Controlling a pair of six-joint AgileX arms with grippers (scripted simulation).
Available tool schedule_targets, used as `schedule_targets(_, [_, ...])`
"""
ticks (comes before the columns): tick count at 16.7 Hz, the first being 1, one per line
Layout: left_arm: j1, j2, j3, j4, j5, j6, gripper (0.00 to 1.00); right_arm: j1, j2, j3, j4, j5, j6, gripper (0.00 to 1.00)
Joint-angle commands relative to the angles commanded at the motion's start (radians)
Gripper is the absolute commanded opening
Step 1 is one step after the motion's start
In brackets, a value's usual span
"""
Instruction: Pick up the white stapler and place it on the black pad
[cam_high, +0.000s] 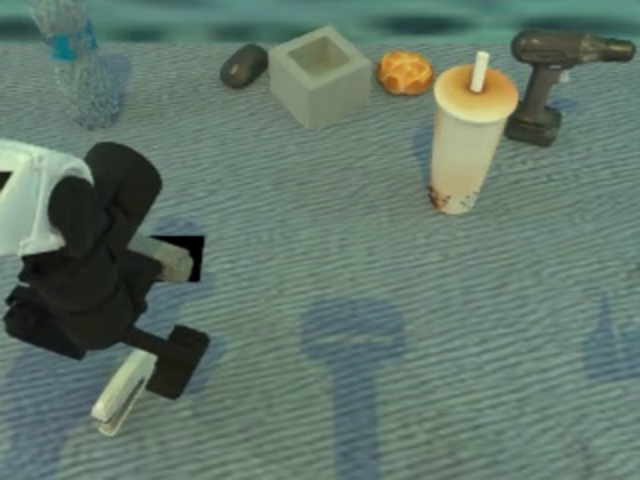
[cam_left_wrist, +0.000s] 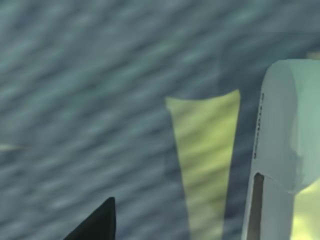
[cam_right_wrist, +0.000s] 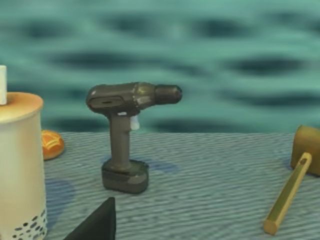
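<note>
The white stapler lies near the table's front left, one end beside the nearer black finger of my left gripper. That gripper hangs open, its other finger off to the left, away from the black pad. The arm hides most of the pad, so only a corner shows. In the left wrist view the stapler fills one side, opposite one dark fingertip, and does not sit between the jaws. My right arm is outside the top view. Its wrist view shows one dark fingertip, set well off centre.
Along the back stand a plastic bottle, a dark mouse, a grey cube box, a bun, a tall cup with a straw and a drill. A wooden mallet lies beside the drill.
</note>
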Motion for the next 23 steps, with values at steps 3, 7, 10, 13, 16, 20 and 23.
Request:
schedule_targets(3, [0.0, 0.029, -0.041, 0.066, 0.0, 0.001, 1.0, 0.0, 0.0, 0.0, 0.0, 0.0, 0.0, 1.0])
schedule_targets(7, [0.0, 0.03, -0.042, 0.067, 0.0, 0.001, 1.0, 0.0, 0.0, 0.0, 0.0, 0.0, 0.0, 1.0])
schedule_targets(10, [0.0, 0.03, -0.042, 0.067, 0.0, 0.001, 0.77, 0.0, 0.0, 0.0, 0.0, 0.0, 0.0, 1.0])
schedule_targets(13, [0.0, 0.03, -0.042, 0.067, 0.0, 0.001, 0.55, 0.0, 0.0, 0.0, 0.0, 0.0, 0.0, 1.0])
schedule_targets(16, [0.0, 0.03, -0.042, 0.067, 0.0, 0.001, 0.32, 0.0, 0.0, 0.0, 0.0, 0.0, 0.0, 1.0])
schedule_targets(20, [0.0, 0.03, -0.042, 0.067, 0.0, 0.001, 0.02, 0.0, 0.0, 0.0, 0.0, 0.0, 0.0, 1.0])
schedule_targets(23, [0.0, 0.03, -0.042, 0.067, 0.0, 0.001, 0.0, 0.0, 0.0, 0.0, 0.0, 0.0, 0.0, 1.0])
